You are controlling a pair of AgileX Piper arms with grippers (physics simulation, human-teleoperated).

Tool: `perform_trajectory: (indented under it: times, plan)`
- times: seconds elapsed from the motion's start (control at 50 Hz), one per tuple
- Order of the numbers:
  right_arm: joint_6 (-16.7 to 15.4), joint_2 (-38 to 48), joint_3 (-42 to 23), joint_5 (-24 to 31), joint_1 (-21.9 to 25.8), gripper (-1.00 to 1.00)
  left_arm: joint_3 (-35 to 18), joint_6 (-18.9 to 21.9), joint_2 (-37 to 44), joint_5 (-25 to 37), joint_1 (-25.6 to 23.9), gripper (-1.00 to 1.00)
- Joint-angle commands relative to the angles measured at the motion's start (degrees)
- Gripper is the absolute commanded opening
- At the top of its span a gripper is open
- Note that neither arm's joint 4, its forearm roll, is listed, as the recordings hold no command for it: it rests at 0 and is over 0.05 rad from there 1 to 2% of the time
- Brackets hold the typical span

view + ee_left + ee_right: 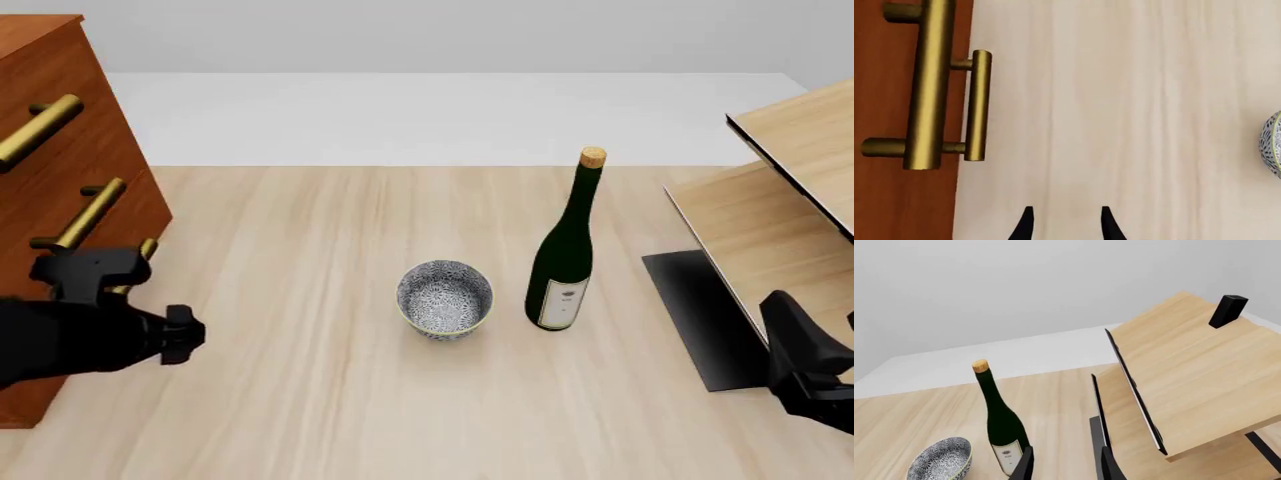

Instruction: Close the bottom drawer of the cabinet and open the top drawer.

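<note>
Cabinet (pixel 74 130): stood at the worktop's (pixel 307 400) far left, brass handles facing right. Left tool (pixel 1066 225): released, beside the cabinet front, fingers parted, holding nothing. Right tool (pixel 1066 465): released, near right. Bowl (pixel 445 298) and bottle (pixel 566 255): centre, side by side. Shelf unit (pixel 787 200): far right.

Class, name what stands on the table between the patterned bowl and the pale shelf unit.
The wine bottle stands upright between the bowl and shelf unit, clearest in the front view.

Patterned bowl (pixel 445 298) beside corked bottle (pixel 566 250); shelf unit (pixel 787 200)
</note>
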Motion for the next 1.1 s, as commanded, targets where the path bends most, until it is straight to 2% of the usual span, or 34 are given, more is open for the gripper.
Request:
perform_trajectory:
  times: [0.02, 0.08, 0.12, 0.2, 0.24, 0.3, 0.44, 0.6, 0.66, 0.76, 0.8, 0.88, 0.92, 0.98, 1.0, 1.1]
  plan:
    - [-0.06, 0.00, 0.01, -0.04, 0.02, 1.00, -3.10, 0.63, 0.75, 0.74, -5.18, 1.00]
    - [-0.04, 0.14, 0.01, -0.16, 0.02, 1.00, -4.26, 2.00, 0.42, 1.23, -5.69, 1.00]
    - [-0.06, 0.16, 0.02, -0.19, 0.04, 1.00, -5.74, 4.84, -0.17, 2.18, -5.31, 1.00]
    - [-0.08, 0.08, 0.01, -0.14, 0.07, 1.00, -7.72, 13.83, -1.76, 3.33, -3.22, 1.00]
    - [-0.07, 0.06, 0.00, -0.12, 0.08, 1.00, -8.05, 15.46, -2.02, 3.47, -2.86, 1.00]
    - [-0.05, 0.18, -0.01, -0.22, 0.06, 1.00, -8.66, 20.11, -2.57, 3.39, -2.52, 1.00]
    - [0.02, 0.34, 0.00, -0.35, 0.08, 1.00, -7.61, 28.96, -4.39, 2.19, -0.91, 1.00]
    - [0.08, 0.45, -0.04, -0.43, 0.03, 1.00, -3.30, 44.37, -7.98, -2.12, -1.14, 1.00]
    - [0.07, 0.31, -0.05, -0.31, 0.04, 1.00, -4.84, 43.16, -7.43, -1.23, -1.77, 1.00]
    - [0.03, 0.05, -0.08, -0.04, 0.09, 1.00, -2.38, 48.83, -9.31, -3.77, -0.64, 1.00]
    - [0.02, 0.00, -0.10, 0.05, 0.09, 1.00, -4.37, 47.10, -9.38, -3.02, -1.65, 1.00]
    - [0.03, -0.20, -0.13, 0.25, 0.12, 1.00, -3.18, 52.05, -10.27, -5.68, -2.13, 1.00]
    - [0.04, -0.24, -0.13, 0.29, 0.12, 1.00, -4.17, 51.07, -9.44, -5.49, -2.31, 1.00]
    - [0.07, -0.12, -0.14, 0.17, 0.05, 1.00, -3.91, 52.33, -9.50, -6.72, -2.43, 1.00]
    - [0.14, 0.18, -0.15, -0.07, -0.03, 1.00, -2.59, 54.87, -10.28, -7.99, -1.60, 1.00]
    - [0.32, 0.27, -0.18, -0.12, -0.06, 1.00, -1.00, 59.43, -12.09, -10.27, -0.39, 1.00]
